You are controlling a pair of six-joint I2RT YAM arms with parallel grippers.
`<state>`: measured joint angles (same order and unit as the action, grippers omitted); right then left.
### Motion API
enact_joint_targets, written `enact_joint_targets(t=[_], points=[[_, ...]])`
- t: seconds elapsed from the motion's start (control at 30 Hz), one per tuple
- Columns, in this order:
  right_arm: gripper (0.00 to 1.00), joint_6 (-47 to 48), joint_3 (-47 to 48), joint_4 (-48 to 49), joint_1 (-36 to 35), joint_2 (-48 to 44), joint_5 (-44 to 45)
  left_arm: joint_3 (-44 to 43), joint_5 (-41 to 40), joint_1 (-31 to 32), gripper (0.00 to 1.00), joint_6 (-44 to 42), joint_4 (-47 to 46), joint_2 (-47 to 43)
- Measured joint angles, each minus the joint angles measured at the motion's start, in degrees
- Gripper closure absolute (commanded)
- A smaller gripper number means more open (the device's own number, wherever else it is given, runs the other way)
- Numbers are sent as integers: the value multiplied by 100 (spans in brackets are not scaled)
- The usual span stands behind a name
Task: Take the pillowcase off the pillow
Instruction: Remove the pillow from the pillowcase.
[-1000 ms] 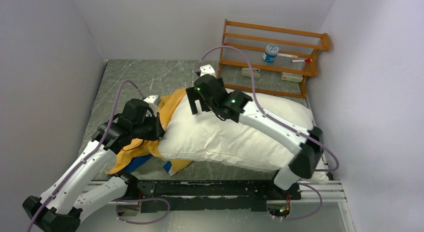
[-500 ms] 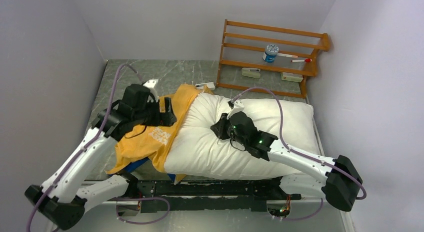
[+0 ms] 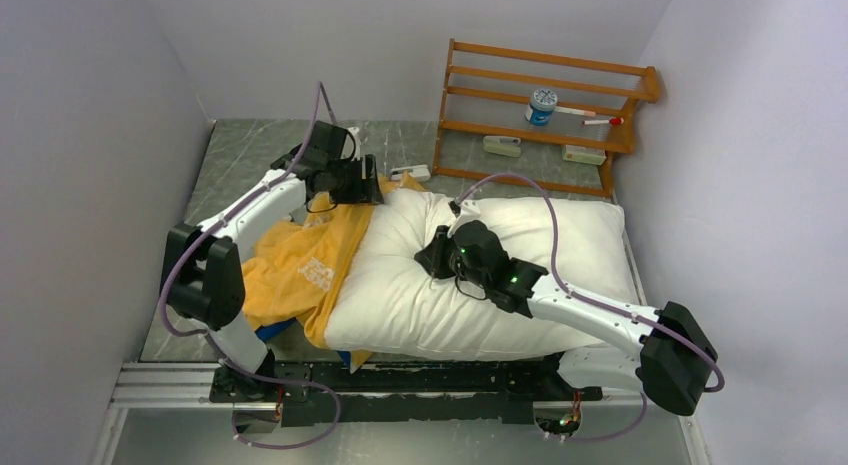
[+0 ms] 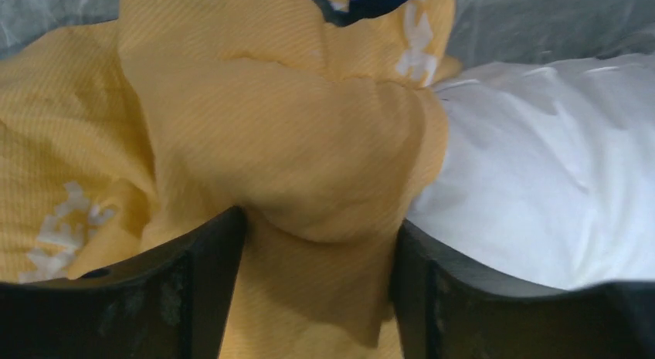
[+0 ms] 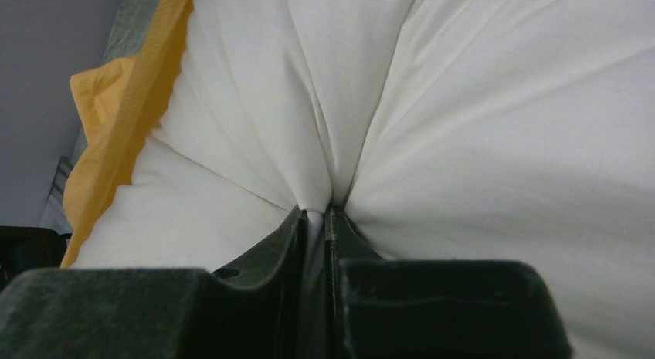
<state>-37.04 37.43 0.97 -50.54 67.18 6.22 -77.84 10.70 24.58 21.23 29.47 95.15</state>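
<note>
The white pillow (image 3: 540,255) lies across the table, its left end still inside the bunched orange-yellow pillowcase (image 3: 300,270). A strip of blue shows under the case's near edge. My left gripper (image 3: 378,180) is at the far left corner of the pillow, open, with a thick fold of the pillowcase (image 4: 293,143) filling the gap between its jaws (image 4: 318,220). White pillow (image 4: 541,181) shows just to its right. My right gripper (image 3: 428,255) rests on the pillow's middle, shut (image 5: 317,212) on a pinch of the pillow's white cloth (image 5: 479,143). The pillowcase edge (image 5: 131,120) lies to the left of it.
A wooden rack (image 3: 470,95) stands at the back right with a small jar (image 3: 541,105) on a shelf. A small white object (image 3: 410,171) lies behind the pillow. Walls close in on both sides. A metal rail (image 3: 640,370) runs along the near edge.
My left gripper let go of the pillowcase, opened and reached back to the pillow's far left corner. My right gripper dropped onto the pillow's middle and shut on its cloth.
</note>
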Motion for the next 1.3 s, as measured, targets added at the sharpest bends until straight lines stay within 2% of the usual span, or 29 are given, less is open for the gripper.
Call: enact_joint_targets(t=[0.07,0.1,0.23,0.43,0.77,0.97,1.03,1.1,1.23,1.3], points=[[93,-2,2,-17,0,-35,-2,90,94,-140,75,7,-11,155],[93,-2,-4,-22,-2,-61,-4,90,63,-164,84,13,-7,164],[93,-11,-59,-24,-2,-160,-15,155,-245,-282,94,11,-52,-59],[93,-15,-13,-125,-15,-133,-168,667,-407,-1113,95,42,-81,-623],[92,107,389,-831,-26,-310,-260,1191,-732,-1283,95,39,-118,-699],[92,153,501,-1491,-70,-918,-72,1248,-863,-2004,95,-39,0,-699],[88,149,531,-1633,-85,-999,-39,1266,-852,-2166,92,-70,2,-715],[82,151,638,-1766,-87,-953,-42,1388,-785,-2197,84,-109,-15,-809],[67,210,1034,-2098,-90,-686,-129,1759,-505,-2184,41,-199,-7,-1091],[59,269,1176,-2205,-90,-608,-240,2035,-356,-2184,30,-232,9,-1309]])
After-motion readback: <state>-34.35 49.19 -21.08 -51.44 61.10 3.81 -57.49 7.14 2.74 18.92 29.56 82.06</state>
